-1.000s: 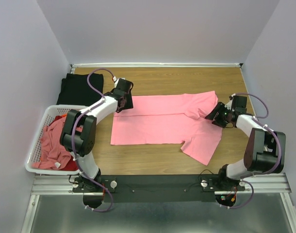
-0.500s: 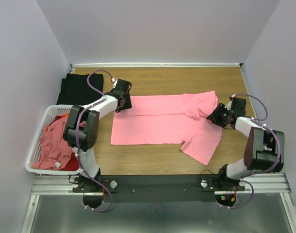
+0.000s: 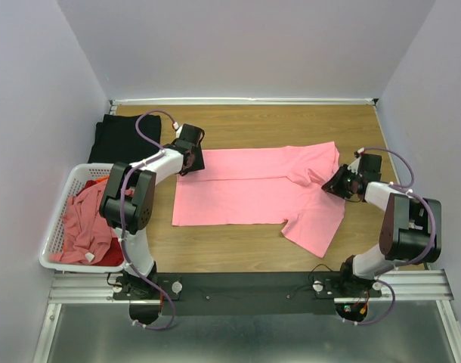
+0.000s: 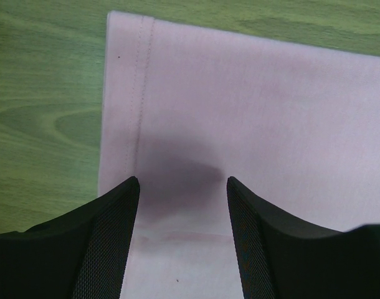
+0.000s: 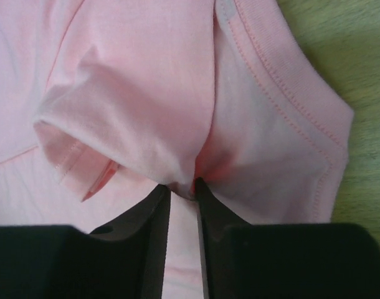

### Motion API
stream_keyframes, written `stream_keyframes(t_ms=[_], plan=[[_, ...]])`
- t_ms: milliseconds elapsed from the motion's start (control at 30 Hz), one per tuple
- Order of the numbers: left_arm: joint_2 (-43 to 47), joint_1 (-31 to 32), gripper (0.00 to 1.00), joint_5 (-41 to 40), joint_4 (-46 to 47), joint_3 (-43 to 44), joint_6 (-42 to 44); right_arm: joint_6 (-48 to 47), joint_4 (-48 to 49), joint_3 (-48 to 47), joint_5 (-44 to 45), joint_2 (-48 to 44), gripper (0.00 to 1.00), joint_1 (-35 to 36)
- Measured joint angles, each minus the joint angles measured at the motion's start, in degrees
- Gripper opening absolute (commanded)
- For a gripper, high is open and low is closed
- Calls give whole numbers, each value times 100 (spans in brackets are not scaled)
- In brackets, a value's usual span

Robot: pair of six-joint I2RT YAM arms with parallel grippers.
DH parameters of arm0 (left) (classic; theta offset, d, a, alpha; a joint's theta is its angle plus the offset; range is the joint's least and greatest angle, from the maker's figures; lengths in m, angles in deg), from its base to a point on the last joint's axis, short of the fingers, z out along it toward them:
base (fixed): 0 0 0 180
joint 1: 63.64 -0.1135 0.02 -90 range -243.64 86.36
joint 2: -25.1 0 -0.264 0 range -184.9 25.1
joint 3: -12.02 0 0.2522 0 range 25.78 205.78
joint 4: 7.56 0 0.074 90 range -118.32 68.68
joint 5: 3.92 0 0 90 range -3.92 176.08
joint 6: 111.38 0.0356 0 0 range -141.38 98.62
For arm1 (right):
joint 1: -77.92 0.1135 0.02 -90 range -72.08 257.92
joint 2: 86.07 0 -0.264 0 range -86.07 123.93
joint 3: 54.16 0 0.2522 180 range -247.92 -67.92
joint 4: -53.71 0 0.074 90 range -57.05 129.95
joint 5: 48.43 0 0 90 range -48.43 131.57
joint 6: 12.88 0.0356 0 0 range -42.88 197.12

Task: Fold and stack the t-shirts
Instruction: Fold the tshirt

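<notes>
Cloth sags: your right tool (image 5: 182, 187) pinches the soft salmon-pink t-shirt (image 3: 245, 189) at its shoulder fold; left tool (image 4: 182, 184) gapes empty over the hem.

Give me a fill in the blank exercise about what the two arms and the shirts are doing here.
The right gripper is shut on a pinch of the ____ t-shirt.
The left gripper hangs ____ over that shirt's hem.
Crumpled shirts lie in the white ____.
The t-shirt at the far left corner is ____.
Missing words: pink; open; basket; black.
</notes>
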Motion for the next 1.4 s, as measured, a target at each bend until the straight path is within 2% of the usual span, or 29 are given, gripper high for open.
stream_keyframes(t_ms=[33,100,433,800,900,933,1000,1133,1333,1400], plan=[[0,-4,66,-2,11,-15,0,-4,-4,2,-31,4,12,0],[0,-4,66,-4,35,-52,0,0,-7,2,-87,-17,1,0],[-4,-28,66,-184,-2,-107,15,72,-811,-492,365,-540,1,-11],[-46,-251,66,-352,-129,-107,-94,275,-2048,-1038,667,-352,1,-177],[-35,-256,69,-350,-129,-107,-85,269,-2341,-1180,667,-166,13,-223],[-31,-256,70,-348,-133,-107,-68,264,-2402,-1224,667,-92,23,-227],[-11,-232,74,-345,-149,-107,-24,234,-2538,-1314,671,39,34,-225],[234,-160,76,-337,-232,-107,13,120,-2806,-1458,831,39,50,-210],[1047,-52,76,-334,-284,-190,-9,-105,-3132,-1878,1414,-339,53,166],[1338,-46,75,-339,-289,-376,-33,-254,-3163,-2068,1639,-496,52,662]])
